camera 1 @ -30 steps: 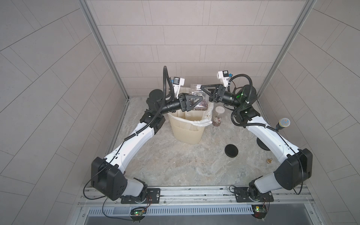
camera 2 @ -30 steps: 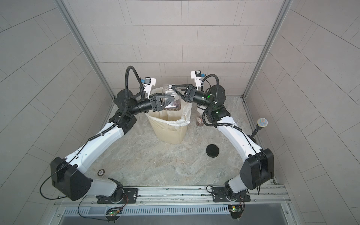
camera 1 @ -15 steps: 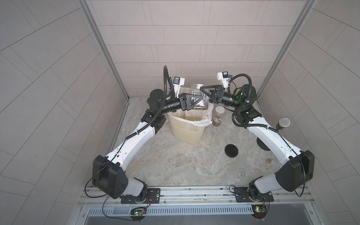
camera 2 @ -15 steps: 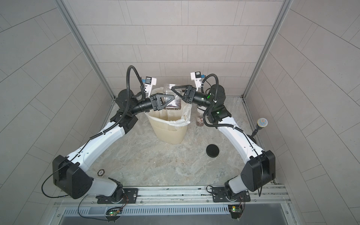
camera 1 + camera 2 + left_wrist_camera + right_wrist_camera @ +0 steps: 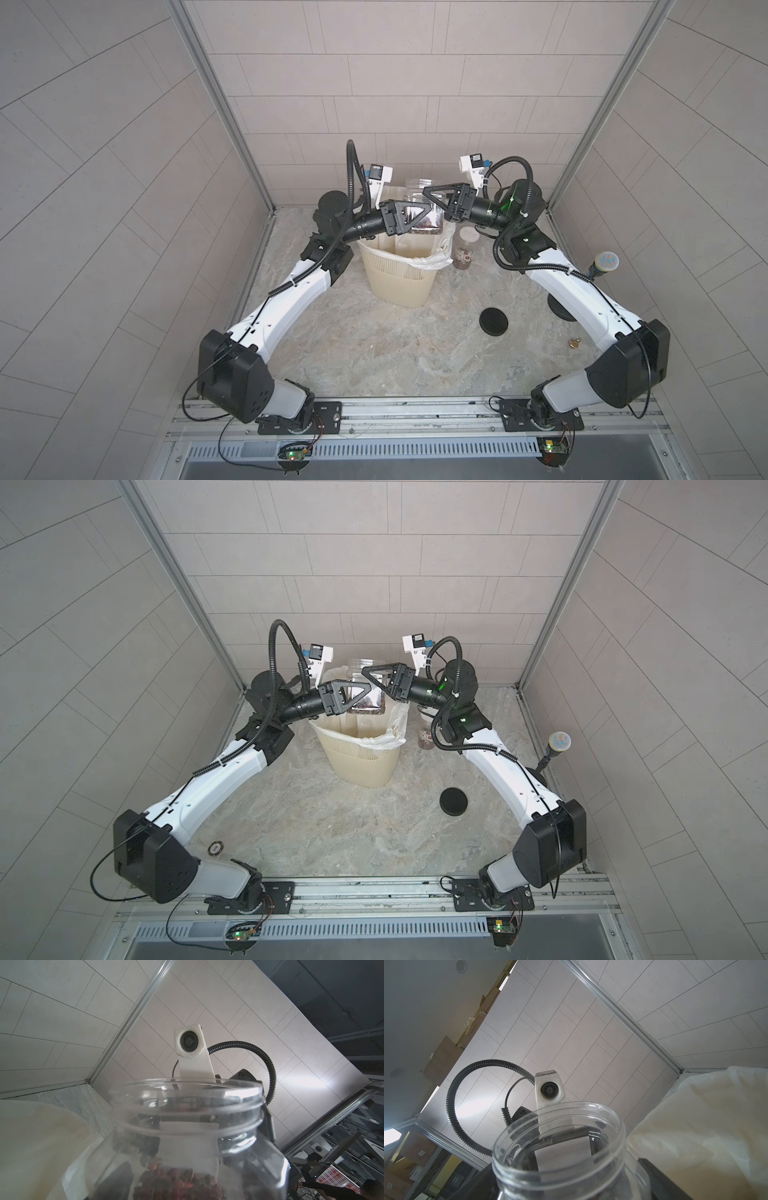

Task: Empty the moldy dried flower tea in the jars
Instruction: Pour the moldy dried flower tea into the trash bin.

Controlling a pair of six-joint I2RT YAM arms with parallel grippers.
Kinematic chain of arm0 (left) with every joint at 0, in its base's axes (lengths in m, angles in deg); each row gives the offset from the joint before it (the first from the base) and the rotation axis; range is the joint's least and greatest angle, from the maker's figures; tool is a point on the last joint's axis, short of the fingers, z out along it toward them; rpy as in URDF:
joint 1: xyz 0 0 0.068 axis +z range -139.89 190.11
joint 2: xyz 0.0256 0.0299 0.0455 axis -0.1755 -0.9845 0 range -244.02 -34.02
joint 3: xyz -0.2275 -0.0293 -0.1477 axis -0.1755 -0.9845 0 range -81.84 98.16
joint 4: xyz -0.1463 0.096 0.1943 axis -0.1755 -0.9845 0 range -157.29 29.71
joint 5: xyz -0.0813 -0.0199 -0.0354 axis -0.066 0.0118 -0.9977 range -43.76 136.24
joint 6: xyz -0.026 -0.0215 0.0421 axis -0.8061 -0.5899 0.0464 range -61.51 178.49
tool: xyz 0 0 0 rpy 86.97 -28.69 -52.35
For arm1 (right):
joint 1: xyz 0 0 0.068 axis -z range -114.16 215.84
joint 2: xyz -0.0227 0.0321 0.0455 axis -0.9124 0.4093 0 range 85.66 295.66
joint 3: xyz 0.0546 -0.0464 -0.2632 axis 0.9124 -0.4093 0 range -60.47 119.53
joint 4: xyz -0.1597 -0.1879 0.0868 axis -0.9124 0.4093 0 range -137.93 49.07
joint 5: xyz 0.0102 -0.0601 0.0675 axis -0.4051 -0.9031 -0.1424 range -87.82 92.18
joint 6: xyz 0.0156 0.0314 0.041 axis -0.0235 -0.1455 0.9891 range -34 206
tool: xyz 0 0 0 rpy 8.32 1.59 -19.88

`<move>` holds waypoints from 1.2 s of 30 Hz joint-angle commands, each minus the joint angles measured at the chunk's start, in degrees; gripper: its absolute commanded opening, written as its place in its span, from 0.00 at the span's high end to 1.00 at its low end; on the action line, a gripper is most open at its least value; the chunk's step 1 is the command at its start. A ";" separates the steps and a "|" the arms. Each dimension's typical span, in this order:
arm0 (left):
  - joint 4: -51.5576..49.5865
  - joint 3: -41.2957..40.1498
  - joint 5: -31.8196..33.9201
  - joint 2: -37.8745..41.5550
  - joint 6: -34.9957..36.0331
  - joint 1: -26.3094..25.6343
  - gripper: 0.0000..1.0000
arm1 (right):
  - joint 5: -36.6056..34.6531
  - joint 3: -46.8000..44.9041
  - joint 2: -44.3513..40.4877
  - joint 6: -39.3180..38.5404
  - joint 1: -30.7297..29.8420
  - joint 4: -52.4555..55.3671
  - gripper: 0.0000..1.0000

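We are partway through emptying one of the jars, as we judge it. Nearest us, in front of the cream ribbed plastic bin (image 5: 399,286) and toward our right arm's side, one flat black round lid (image 5: 493,321) is lying on the marbled table (image 5: 374,345). Well out from the bin on that side, a slim upright thing with a round patterned top (image 5: 606,262) is standing; we cannot tell whether it is a jar. Just beside the bin, one small clear white-lidded jar (image 5: 464,249) is standing, brownish bits showing inside.

Above the bin's far half, our left hand (image 5: 424,212) is clamping the wide clear lidless jar (image 5: 414,190) upright, with the moldy dried flower tea (image 5: 180,1182) lying reddish-brown in its bottom. Our right hand (image 5: 430,197) is bracketing the jar's shoulder, jaws spread wide, seemingly not pressing.

Next we are needing a firm grip to tip the mouth down inside the bin's white liner (image 5: 432,262). We are counting two hands, one bin, one loose lid and two sure jars.
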 commanded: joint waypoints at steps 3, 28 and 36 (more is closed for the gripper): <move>10.81 0.04 -2.66 -1.33 -7.58 0.71 0.37 | 4.42 -1.55 -1.05 2.62 -0.99 -8.67 0.00; 6.80 -1.01 -6.20 -0.84 -9.00 1.24 0.38 | 6.50 -2.01 2.24 10.35 0.14 -19.42 0.33; 6.75 -1.39 -6.60 -0.34 -9.29 2.02 0.21 | 6.33 -1.92 2.17 8.97 1.15 -16.81 0.41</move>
